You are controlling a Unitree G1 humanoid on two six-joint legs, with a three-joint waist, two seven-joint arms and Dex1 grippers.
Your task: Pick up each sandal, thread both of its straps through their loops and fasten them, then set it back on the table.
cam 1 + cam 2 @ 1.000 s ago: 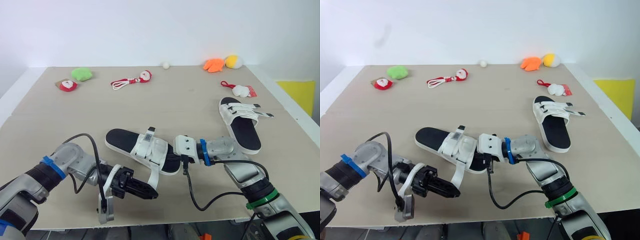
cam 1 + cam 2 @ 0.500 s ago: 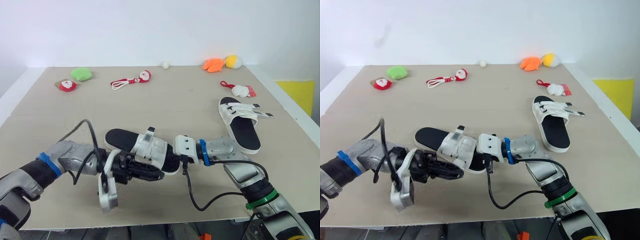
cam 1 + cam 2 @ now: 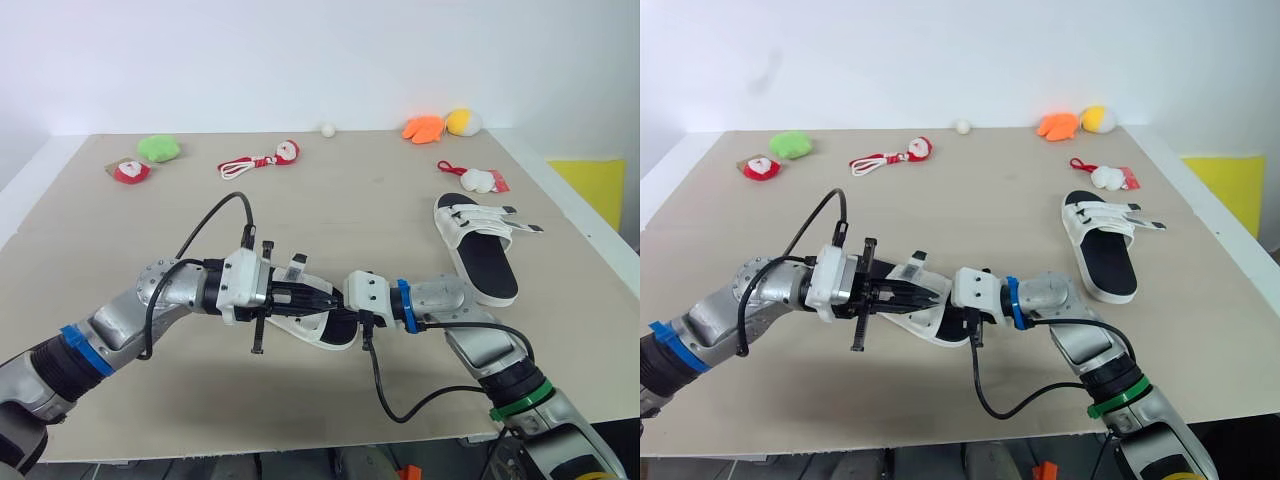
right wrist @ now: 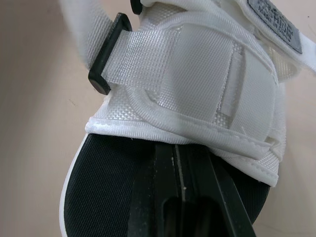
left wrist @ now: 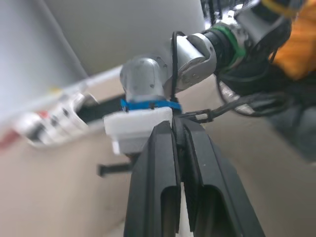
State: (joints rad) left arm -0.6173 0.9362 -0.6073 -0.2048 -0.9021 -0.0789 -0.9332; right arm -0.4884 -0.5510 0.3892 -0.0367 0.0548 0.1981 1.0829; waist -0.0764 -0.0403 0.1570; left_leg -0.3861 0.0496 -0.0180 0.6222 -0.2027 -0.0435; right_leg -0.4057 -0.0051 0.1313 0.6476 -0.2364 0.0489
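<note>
From the head I see the near sandal [image 3: 303,322] at the table [image 3: 400,190] front-middle, left gripper [image 3: 326,297] clenched over it. My right wrist view adds woven white strap [image 4: 197,84], black rectangular loop [image 4: 106,54], matte footbed [image 4: 98,187]; right gripper [image 4: 180,148] clenched beneath the strap.

Both arms are silver-grey metal with rounded joints. The left arm [image 3: 150,300] wears a blue band [image 3: 78,345] above a ribbed black sleeve. A looping black cable [image 3: 212,210] runs to the white block [image 3: 242,285] behind the left gripper [image 5: 176,129], which has two long, black, grooved fingers [image 5: 158,182]. The right arm [image 3: 480,345] carries a green ring [image 3: 510,403] by its own black ribbed section and a blue ring [image 3: 405,303] beside a white mount [image 3: 365,292]. A sagging black cable [image 3: 377,375] hangs beneath.
</note>
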